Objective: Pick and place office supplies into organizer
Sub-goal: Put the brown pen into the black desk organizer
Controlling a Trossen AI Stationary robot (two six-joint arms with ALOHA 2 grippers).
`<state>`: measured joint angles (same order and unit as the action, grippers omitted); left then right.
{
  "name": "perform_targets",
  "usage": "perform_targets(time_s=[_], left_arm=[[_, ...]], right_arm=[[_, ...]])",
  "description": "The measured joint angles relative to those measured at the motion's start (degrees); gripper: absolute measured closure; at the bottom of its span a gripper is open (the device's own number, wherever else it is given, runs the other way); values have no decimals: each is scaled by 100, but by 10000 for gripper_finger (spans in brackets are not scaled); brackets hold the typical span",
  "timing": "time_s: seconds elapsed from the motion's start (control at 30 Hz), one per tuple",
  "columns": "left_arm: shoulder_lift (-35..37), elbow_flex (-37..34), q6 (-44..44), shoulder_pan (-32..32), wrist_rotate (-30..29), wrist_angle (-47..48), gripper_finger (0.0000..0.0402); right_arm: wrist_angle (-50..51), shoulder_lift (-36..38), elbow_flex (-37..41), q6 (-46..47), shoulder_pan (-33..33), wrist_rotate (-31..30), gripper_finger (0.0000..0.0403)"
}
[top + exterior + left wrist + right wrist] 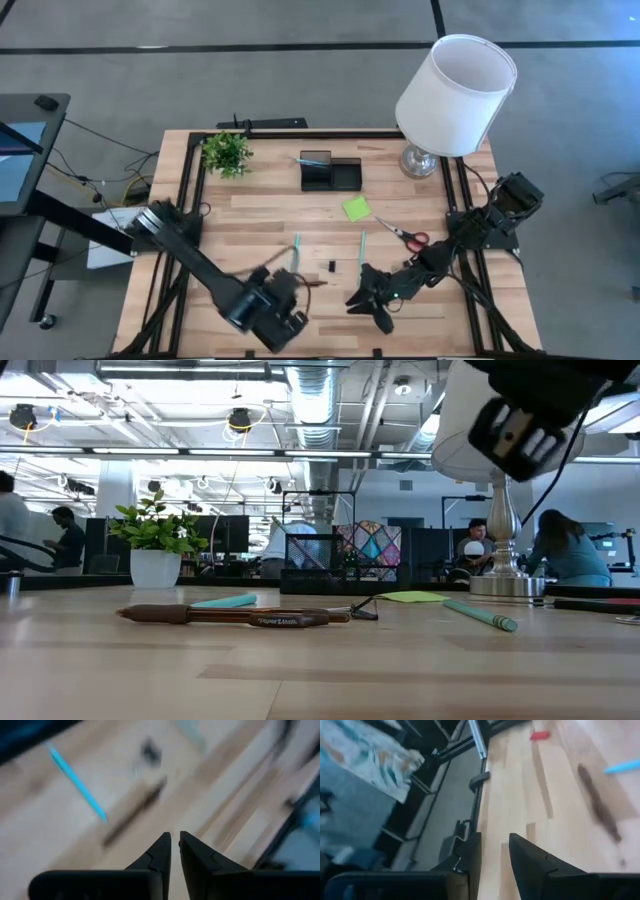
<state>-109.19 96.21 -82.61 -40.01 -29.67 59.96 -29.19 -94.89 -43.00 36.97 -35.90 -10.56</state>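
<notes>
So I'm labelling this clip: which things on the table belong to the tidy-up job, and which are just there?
Job: organizer, sticky-note pad, scissors, teal pen, green pen, brown pencil, black clip.

Just there: potted plant, lamp.

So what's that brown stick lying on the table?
It looks like a brown pen: long, slim, dark brown, with small printed lettering on its barrel. It lies flat on the wooden table, loose, near the front, close to the left gripper in the overhead view. A teal pen lies just behind it. Neither gripper holds it.
</notes>
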Motion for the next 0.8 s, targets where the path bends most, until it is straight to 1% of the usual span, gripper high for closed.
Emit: perform_targets(time_s=[0.13, 0.2, 0.27, 0.33, 0.4, 0.43, 0.5, 0.57, 0.67, 0.7, 0.8], left_arm=[[671, 91, -104, -115, -1011, 473, 363], [971, 88, -85, -192, -1518, 668, 363], [1256, 89, -31, -216, -1851, 930, 365], [1466, 91, 2, -244, -1914, 1186, 365], [1644, 87, -20, -244, -1901, 1413, 365], [1734, 87, -66, -244, -1895, 1470, 365], [1906, 89, -233, -287, -1957, 1596, 365], [2074, 87, -434, -323, -2060, 1732, 365], [2325, 87, -478, -409, -2206, 1917, 365], [2403, 87, -459, -441, -2247, 1990, 365], [2614, 87, -402, -523, -2330, 2231, 365]], right_arm=[[-158, -2, -15, -402, 324, -131, 310], [-251, -4, -212, -930, 525, -156, 310], [-116, -3, -584, -1695, 672, -151, 310], [356, -190, -1111, -2422, 810, -147, 310], [999, -438, -1615, -2690, 937, -124, 310], [1234, -584, -1866, -2673, 1007, -45, 310], [1340, -970, -2463, -2601, 1170, 261, 310], [1784, -1280, -2883, -2605, 1304, 455, 310], [2323, -1843, -3519, -2489, 1507, 802, 310], [2599, -1950, -3683, -2404, 1558, 996, 310], [2987, -2321, -4142, -2143, 1728, 1643, 310]])
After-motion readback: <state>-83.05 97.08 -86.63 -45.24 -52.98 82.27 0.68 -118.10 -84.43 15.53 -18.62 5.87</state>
